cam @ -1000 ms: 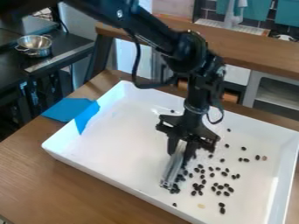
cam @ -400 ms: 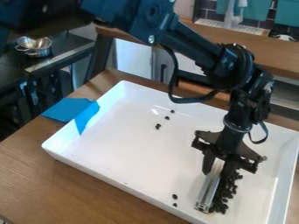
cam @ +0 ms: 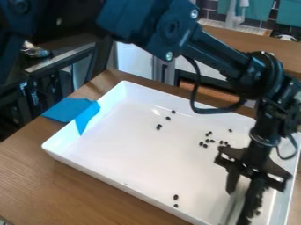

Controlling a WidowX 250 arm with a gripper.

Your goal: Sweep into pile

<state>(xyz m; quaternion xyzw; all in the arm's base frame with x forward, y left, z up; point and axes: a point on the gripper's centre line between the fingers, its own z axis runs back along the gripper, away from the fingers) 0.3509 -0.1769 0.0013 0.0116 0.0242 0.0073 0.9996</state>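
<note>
In the camera view, we see the pincer [cam: 241, 193] over the right-hand part of the white tray [cam: 147, 169] on the bench [cam: 38, 176], its two fingers gripping a metal bar [cam: 233, 205]. Our black beans [cam: 206, 143] all lie inside the tray: a loose group in its far right half, three strung out toward its far wall, two near its front wall, and some beside the pincer, close to its right wall.

We judge the sweep to be partly done, with these scattered beans as the main trouble. The bar covers only a narrow strip, so beans could slip round its ends on each pass. If we press too near the tray's right wall, the bar may jam or twist in the grip, or nudge the tray along the bench. If we lift it too high, beans could roll underneath; a fast stroke might flick some over the tray's rim.
</note>
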